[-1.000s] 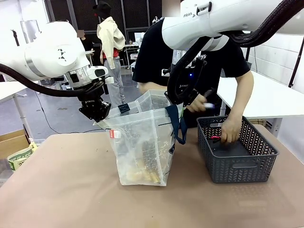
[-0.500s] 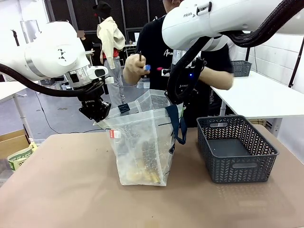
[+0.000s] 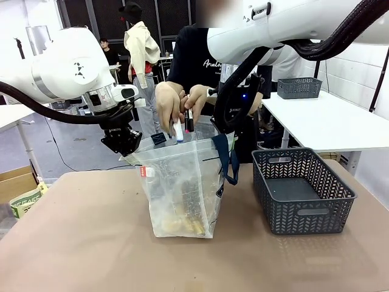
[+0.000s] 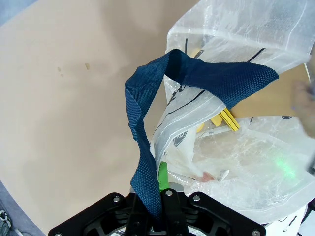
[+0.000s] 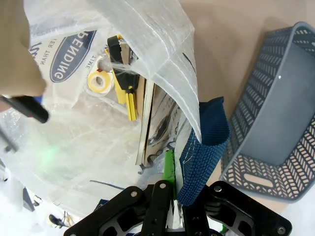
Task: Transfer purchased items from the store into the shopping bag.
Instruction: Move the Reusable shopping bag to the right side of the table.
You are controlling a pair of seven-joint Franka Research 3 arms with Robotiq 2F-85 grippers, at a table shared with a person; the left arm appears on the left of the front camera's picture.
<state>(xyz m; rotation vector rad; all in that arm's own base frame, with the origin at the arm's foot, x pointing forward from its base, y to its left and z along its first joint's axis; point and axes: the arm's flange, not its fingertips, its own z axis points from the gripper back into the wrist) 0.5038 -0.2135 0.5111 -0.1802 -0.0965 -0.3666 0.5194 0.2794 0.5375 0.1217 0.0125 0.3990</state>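
The shopping bag (image 3: 182, 188) stands upright at the table's middle, its mouth held wide. My left gripper (image 3: 124, 143) is shut on its left navy strap (image 4: 147, 147), and my right gripper (image 3: 228, 131) is shut on the right strap (image 5: 203, 142). Over the mouth the person's hands (image 3: 170, 103) hold purchased items: a white stick (image 3: 179, 131) and a black red-tipped stick (image 3: 189, 118). Inside lie yellow pieces (image 4: 226, 119), a yellow tape roll (image 5: 98, 81) and a dark flat pack (image 5: 152, 123). The black stick (image 5: 27, 109) enters at the left in the right wrist view.
A dark grey lattice basket (image 3: 304, 191) stands just right of the bag, with nothing visible inside it. A cardboard box with printed paper (image 3: 24, 201) sits off the table's left edge. A second basket (image 3: 299, 87) rests on the white table behind.
The person's hands left the basket, rose with the sticks, and have now come down to the bag's mouth. Both arms and the bag have held still.
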